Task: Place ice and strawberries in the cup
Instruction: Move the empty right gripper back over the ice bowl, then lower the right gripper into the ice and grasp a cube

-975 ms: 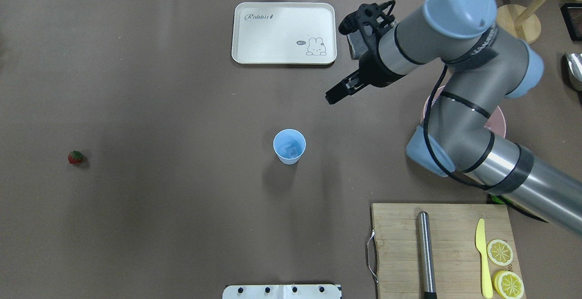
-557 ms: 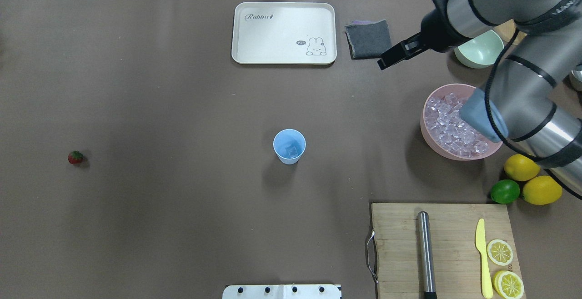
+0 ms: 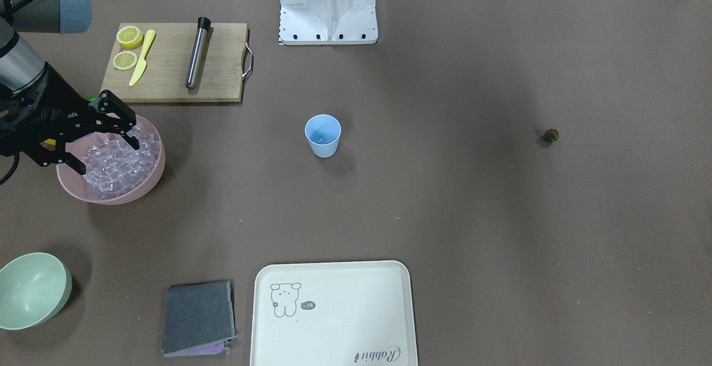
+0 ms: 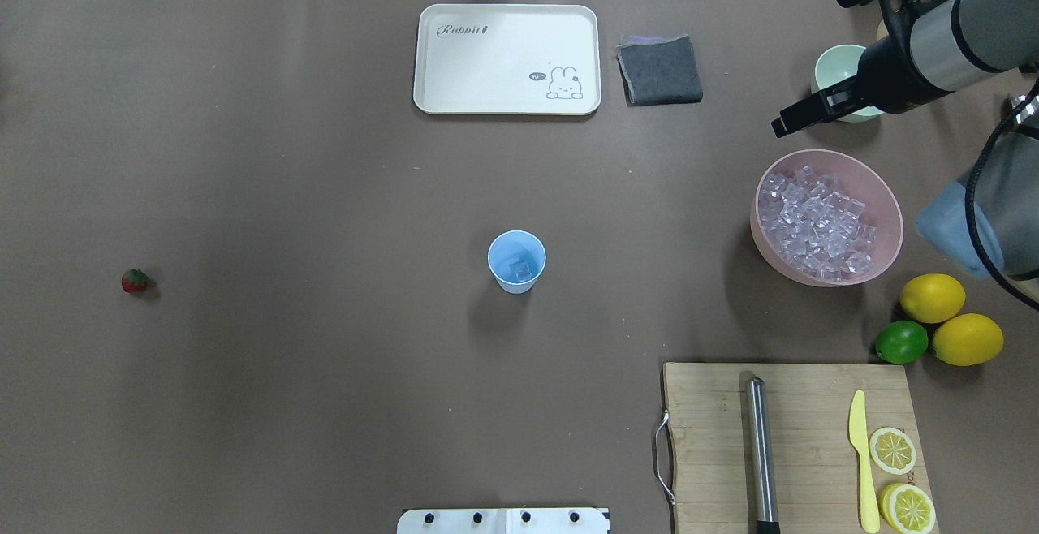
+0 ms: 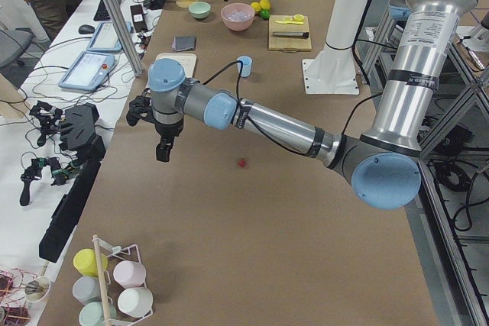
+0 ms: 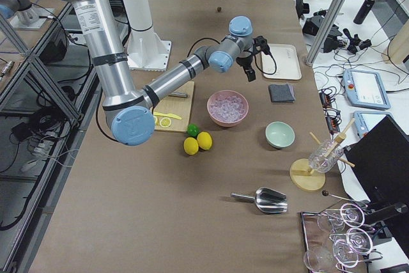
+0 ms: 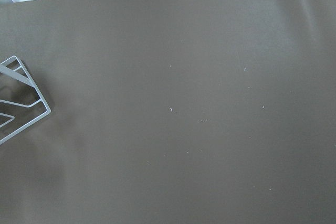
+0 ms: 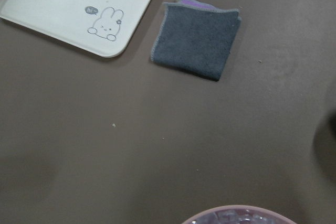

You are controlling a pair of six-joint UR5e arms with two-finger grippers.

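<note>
Change since a second ago lies all in the right arm. The right gripper then hung over bare bench between the tray and the cup. It then passed the grey cloth, and it is now far right, at the far-left rim of the pink bowl. The arm no longer covers that bowl, so the ice in it, two lemons and a lime now show. Cup and strawberry have not shifted, and one ice cube lies in the cup as before.

The cup stands mid-bench with bare surface on every side. The tray lies at the far edge with the cloth just right of it, and a green bowl sits further right, behind the gripper. A cutting board takes the near right corner. The lemons and lime sit between it and the pink bowl, near the right edge. The left half is open but for the strawberry, alone toward the left edge.

The right gripper's jaws are spread and empty. Seen from across the bench, it hangs above the heaped ice. The cup is well to its left and nearer, and the strawberry is across the whole bench. The left gripper shows only from the side, raised over bare bench a little way from the strawberry. Whether it is released or clenched I cannot tell.
</note>
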